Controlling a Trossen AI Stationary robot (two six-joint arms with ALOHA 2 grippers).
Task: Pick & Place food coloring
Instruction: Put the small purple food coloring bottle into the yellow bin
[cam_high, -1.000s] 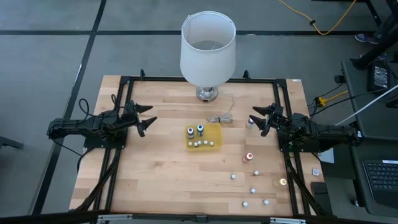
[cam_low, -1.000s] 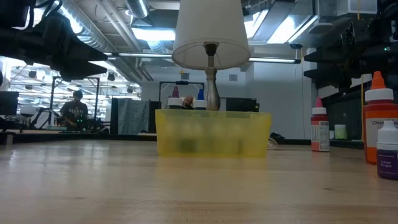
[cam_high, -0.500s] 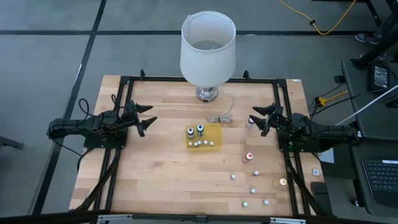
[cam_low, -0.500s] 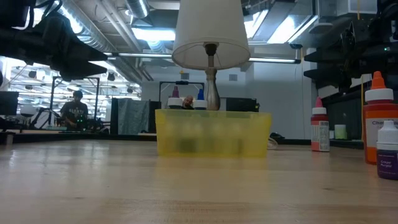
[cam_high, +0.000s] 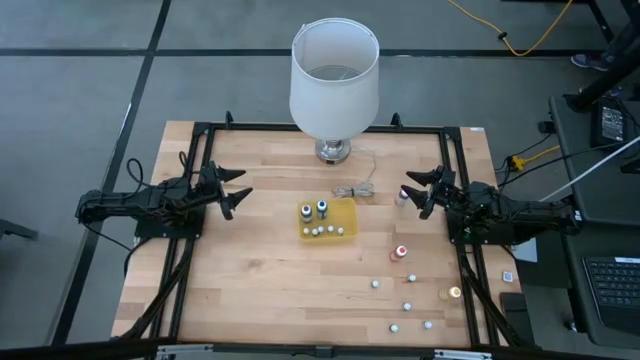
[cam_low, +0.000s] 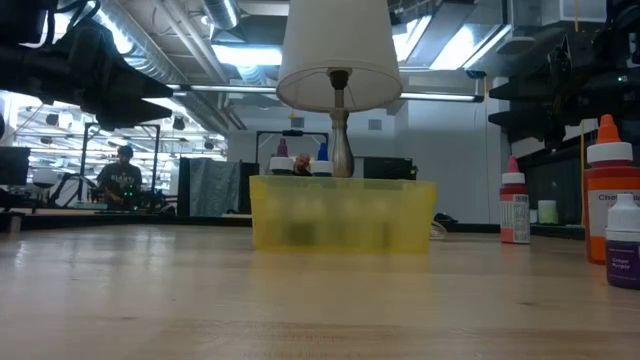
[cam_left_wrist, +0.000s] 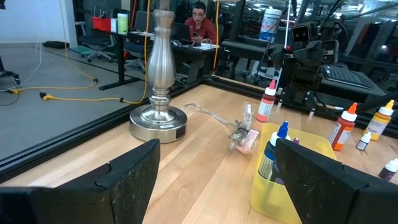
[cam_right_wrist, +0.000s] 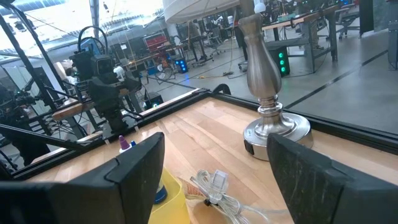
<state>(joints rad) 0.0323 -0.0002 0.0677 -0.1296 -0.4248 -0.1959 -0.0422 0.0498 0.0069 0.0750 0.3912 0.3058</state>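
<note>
Pale wood makes up the surface, on which a yellow tray is seen near the middle, in front of a lamp with a white shade and a metal base. Several food coloring bottles are held in the tray, two of them upright with a purple top and a blue top and a few smaller white-topped ones beside them. More bottles are scattered well apart on the right part of the surface, among them a red-topped bottle and an orange-topped bottle. A coiled cable is laid between the lamp base and the tray. The left gripper is held at the left edge, its fingers spread wide and nothing grasped. The right gripper is partly open and empty at the right edge, with one small bottle just beside it.
</note>
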